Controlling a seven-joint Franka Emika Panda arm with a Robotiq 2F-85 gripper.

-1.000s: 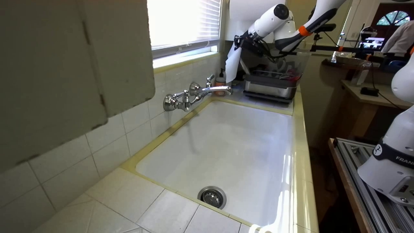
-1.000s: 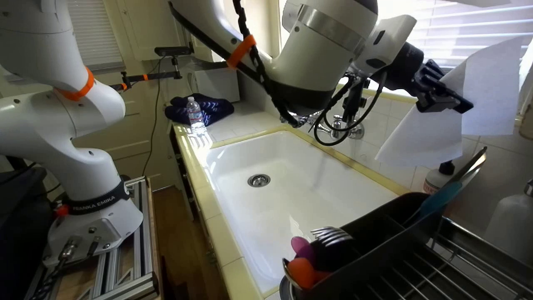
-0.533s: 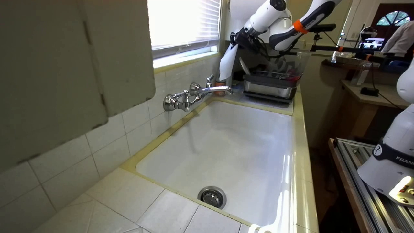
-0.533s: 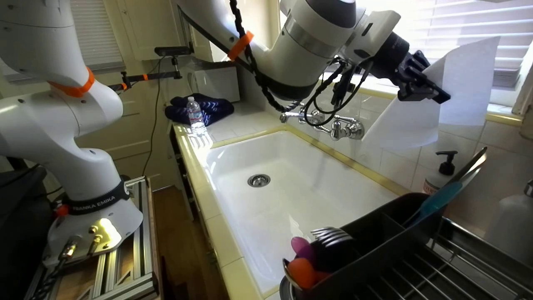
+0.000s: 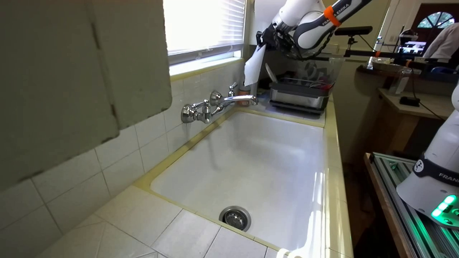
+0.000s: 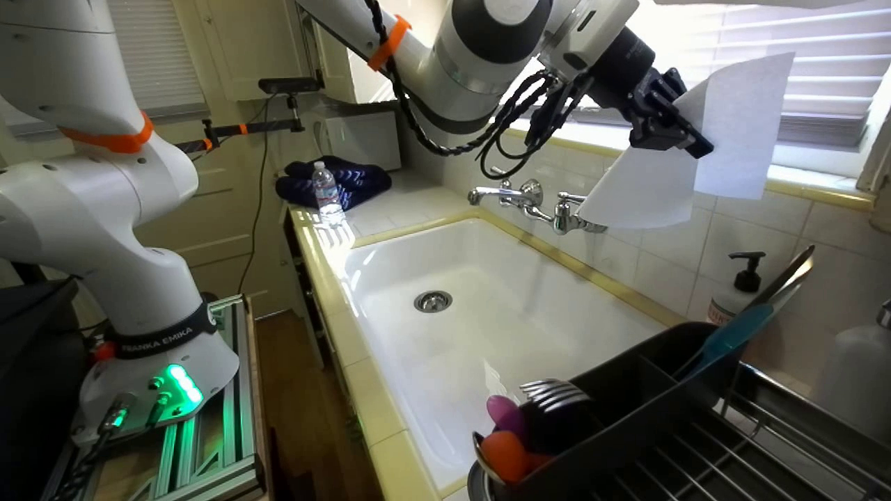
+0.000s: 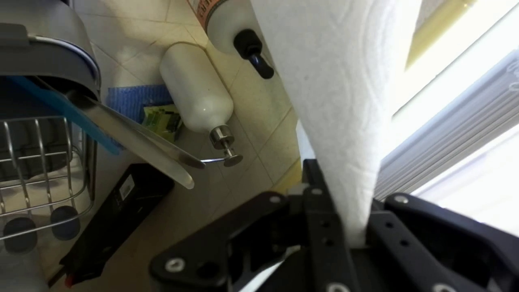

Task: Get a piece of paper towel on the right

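A white paper towel sheet [image 6: 741,115] hangs from my black gripper [image 6: 696,142] in the air beside the window. It is folded over the fingers, with one part hanging lower left and one part to the right. In an exterior view the sheet [image 5: 254,68] hangs below the gripper [image 5: 260,42], above the far end of the sink. In the wrist view the sheet [image 7: 340,73] runs down between the fingers of the gripper [image 7: 344,182], bunched where they close on it. The right fingertip is partly hidden behind the sheet.
A white sink [image 6: 487,348] with a wall faucet [image 6: 532,198] lies below. A dark dish rack [image 6: 626,410] holds cutlery and a blade with a teal handle [image 6: 738,334]. A pump bottle [image 6: 739,289] and a white bottle [image 7: 196,87] stand by the wall. Window blinds [image 6: 821,83] are behind.
My gripper has moved with the paper towel, leftward and slightly up in an exterior view, away from the dish rack's wall side. The sheet stays held. The robot base light now glows green.
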